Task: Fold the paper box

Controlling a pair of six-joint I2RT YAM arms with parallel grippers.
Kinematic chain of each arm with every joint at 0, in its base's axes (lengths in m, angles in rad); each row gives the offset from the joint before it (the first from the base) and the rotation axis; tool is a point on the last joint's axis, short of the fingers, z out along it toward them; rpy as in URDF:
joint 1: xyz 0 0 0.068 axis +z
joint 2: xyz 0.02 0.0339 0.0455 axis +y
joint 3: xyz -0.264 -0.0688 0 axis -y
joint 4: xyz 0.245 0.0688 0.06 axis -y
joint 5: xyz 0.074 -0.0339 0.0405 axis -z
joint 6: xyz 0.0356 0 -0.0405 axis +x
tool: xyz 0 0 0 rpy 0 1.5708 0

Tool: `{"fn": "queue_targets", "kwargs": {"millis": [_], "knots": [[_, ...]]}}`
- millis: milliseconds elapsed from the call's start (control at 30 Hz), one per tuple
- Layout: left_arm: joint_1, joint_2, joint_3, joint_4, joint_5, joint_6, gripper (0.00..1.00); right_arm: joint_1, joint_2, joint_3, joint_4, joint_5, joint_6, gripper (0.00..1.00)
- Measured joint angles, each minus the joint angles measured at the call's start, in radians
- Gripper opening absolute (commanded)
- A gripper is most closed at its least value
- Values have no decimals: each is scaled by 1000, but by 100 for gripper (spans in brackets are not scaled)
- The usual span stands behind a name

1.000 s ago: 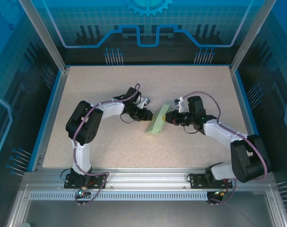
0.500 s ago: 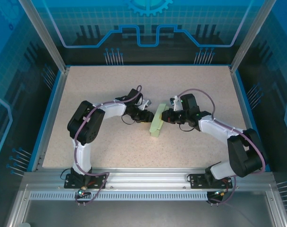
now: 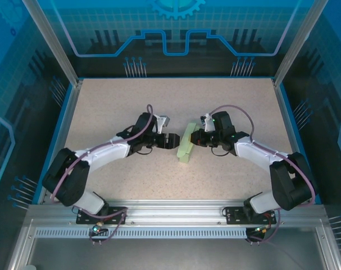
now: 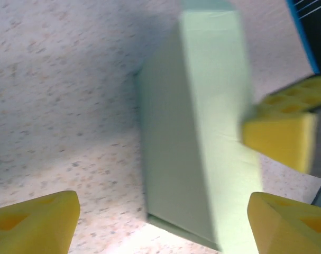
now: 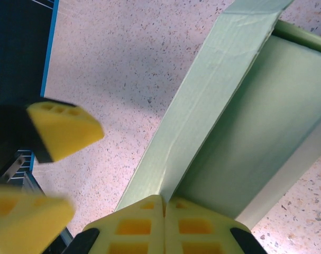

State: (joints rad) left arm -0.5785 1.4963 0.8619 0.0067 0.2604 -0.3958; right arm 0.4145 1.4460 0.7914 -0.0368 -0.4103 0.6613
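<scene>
The paper box (image 3: 185,149) stands on edge near the centre of the table (image 3: 103,112), already a slim sleeve. One long flap (clearest from the right wrist) looks untucked, so closing it is likely what remains. At its two o'clock the right gripper (image 3: 195,136) is clamped on its upper edge; at nine o'clock the left gripper (image 3: 171,140) gapes wide, touching nothing.

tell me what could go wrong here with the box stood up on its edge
1. The paper box stands on edge, held only by the shut right jaws on one thin edge; the card could slip out or crease there.
2. The left jaws stand open and clear of it, so nothing braces that side; it may tip flat onto the table.
3. Closing in, a left fingertip might knock the box askew.
</scene>
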Motion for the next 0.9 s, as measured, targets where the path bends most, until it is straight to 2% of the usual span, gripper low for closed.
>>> {"fn": "queue_targets", "kwargs": {"millis": [167,233,733,900], "knots": [[-137,-22,-35,80,-82,14,87,4,0,1,0,8,-6,7],[-166,-21,-45,105,-120,33,88,4,0,2,-1,10,-7,7],[-295,65,-123,325,-353,192,88,4,0,2,-1,10,-7,7],[-320,114,-123,349,-426,222,81,3,0,2,-1,10,-7,7]]}}
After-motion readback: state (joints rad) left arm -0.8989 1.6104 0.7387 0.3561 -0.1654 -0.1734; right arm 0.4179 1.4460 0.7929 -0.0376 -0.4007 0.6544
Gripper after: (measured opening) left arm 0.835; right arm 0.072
